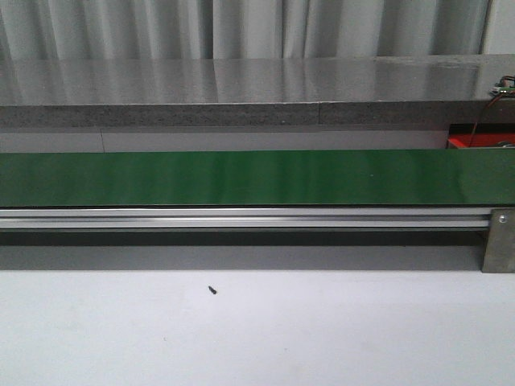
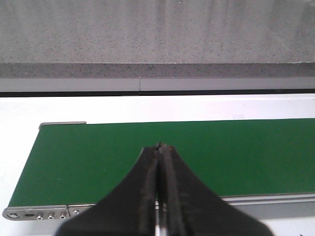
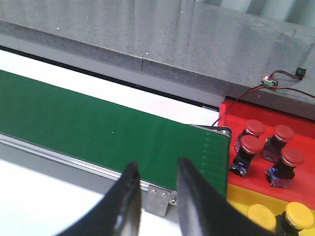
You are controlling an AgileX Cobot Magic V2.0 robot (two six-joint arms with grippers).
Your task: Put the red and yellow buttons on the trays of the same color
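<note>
Two pincers, both empty: left pincer (image 2: 160,147) pressed together over the bare belt (image 2: 197,157), right pincer (image 3: 156,169) apart. Buttons sit beyond the right one, past the belt's end: yellow buttons (image 3: 299,214) nearer, red buttons (image 3: 251,143) farther, so the right arm's closer.

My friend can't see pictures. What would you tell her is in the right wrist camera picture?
Four red buttons sit on a red tray at the end of a bare green conveyor belt, with two yellow buttons on a yellow tray beside it. The right pincer hangs open and empty above the belt's edge.
</note>
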